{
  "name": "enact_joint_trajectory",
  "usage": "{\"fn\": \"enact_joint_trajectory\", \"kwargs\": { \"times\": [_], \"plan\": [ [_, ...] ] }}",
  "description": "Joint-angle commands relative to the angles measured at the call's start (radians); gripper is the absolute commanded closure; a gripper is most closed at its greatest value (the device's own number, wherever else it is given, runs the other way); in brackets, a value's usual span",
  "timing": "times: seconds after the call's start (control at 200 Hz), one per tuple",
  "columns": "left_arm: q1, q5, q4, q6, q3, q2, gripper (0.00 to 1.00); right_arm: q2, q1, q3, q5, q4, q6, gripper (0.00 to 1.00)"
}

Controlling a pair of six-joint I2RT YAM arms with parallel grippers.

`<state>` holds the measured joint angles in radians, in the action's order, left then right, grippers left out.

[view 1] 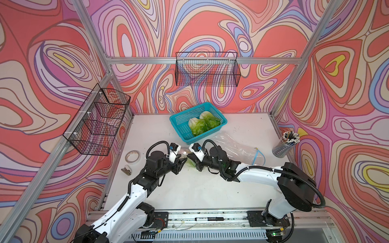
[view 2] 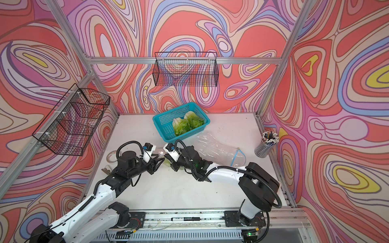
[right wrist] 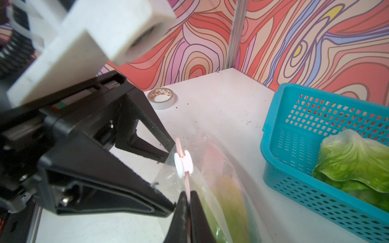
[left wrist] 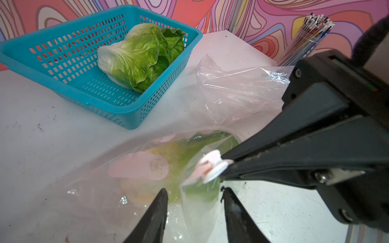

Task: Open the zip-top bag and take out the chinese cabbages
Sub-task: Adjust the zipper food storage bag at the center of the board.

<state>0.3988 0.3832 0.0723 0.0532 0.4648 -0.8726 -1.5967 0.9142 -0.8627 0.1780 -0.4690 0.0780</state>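
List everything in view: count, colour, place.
basket: 1, teal, back of the table
cabbages: 3, green-white; two in the basket, one in the zip bag
zip bag: 1, clear, pink zip strip, between the grippers
second bag: 1, clear, blue zip, behind the right arm
pencil cup: 1, grey, right edge
tape roll: 1, pale, left side
clip: 1, small, beside the tape roll
wire baskets: 2, black, back and left walls
left gripper: black, open around the zip bag
right gripper: black, shut on the zip strip
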Motion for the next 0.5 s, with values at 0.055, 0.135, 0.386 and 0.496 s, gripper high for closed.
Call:
{"fn": "enact_joint_trajectory", "kwargs": {
  "times": [0.055,0.135,0.386,0.496],
  "plan": [
    [0.003,0.033,0.045,-0.026,0.028,-0.013,0.67,0.025,-0.009,0.008,0.023,-0.017,-0.005,1.00],
    [0.003,0.037,0.050,-0.025,0.028,-0.011,0.74,0.024,-0.009,0.009,0.028,-0.014,-0.006,1.00],
    [0.002,0.039,0.061,-0.019,0.020,0.000,0.90,0.032,-0.010,0.016,0.026,-0.013,-0.005,1.00],
    [0.002,0.049,0.066,-0.018,0.021,0.000,0.96,0.029,-0.011,0.016,0.025,-0.013,-0.006,1.00]
  ]
}}
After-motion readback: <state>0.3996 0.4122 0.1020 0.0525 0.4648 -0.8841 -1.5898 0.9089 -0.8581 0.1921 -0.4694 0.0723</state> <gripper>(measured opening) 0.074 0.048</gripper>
